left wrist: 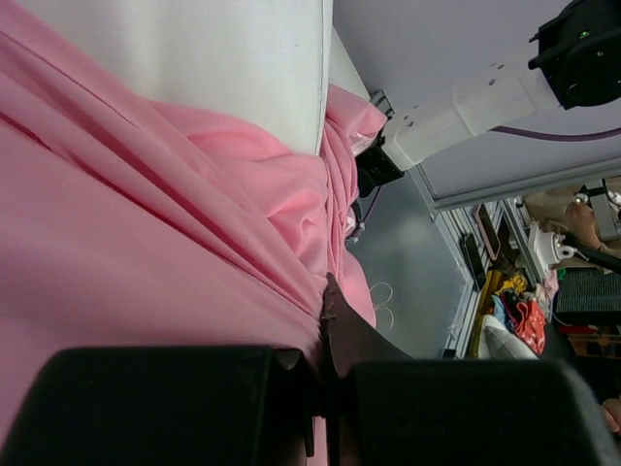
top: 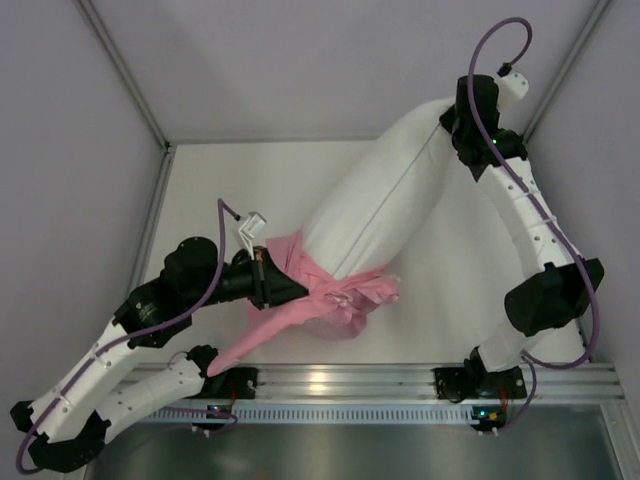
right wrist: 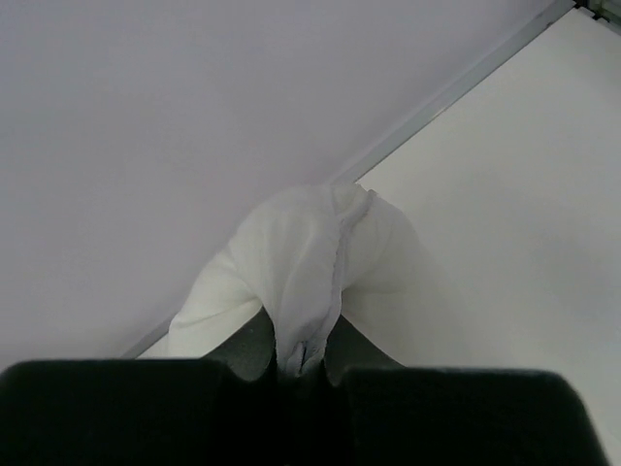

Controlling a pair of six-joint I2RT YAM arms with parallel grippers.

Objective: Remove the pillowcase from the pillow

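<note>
Left hand tight on pillowcase, right hand tight on pillow corner, table beneath.

Legible markings: none in any view.
The plump white fabric pillow and the pink cloth pillowcase carry no readable print. The coloured clutter on shelves behind, in the left wrist view, is too blurred to read.

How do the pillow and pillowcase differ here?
The pillow is white, plump and stretched long; the pillowcase is pink, limp and bunched around the pillow's near end. The right gripper pinches the pillow's far corner; the left gripper pinches the pillowcase. Both are soft fabric, each held.
</note>
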